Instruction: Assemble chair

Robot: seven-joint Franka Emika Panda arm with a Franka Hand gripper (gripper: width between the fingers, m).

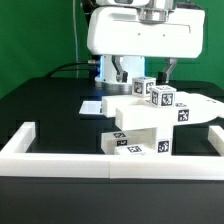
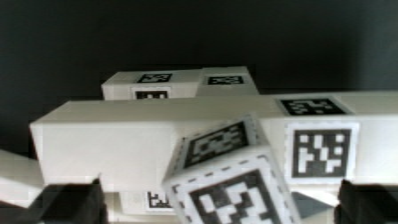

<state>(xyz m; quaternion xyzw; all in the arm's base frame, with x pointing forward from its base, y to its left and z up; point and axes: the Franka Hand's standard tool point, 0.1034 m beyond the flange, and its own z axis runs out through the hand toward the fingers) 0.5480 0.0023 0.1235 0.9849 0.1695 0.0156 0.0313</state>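
The chair parts form a white blocky cluster (image 1: pixel 140 118) in the middle of the black table, with tagged faces. Two tagged square posts (image 1: pixel 163 97) stick up from its top, and a lower tagged block (image 1: pixel 135 142) lies in front. My gripper (image 1: pixel 146 72) hangs just above the posts, jaws spread wide. In the wrist view the gripper (image 2: pixel 228 203) is open. Its dark fingers (image 2: pixel 71 202) stand well apart on either side of a tilted tagged post (image 2: pixel 240 185), with gaps on both sides. Behind the post lie a large white panel (image 2: pixel 125 125) and further tagged parts (image 2: pixel 178 80).
A long low white border wall (image 1: pixel 100 160) runs along the front, with side arms at the exterior view's left (image 1: pixel 20 138) and right (image 1: pixel 212 125). The flat marker board (image 1: pixel 92 104) lies on the table behind the cluster. The robot's white base (image 1: pixel 140 35) stands at the back.
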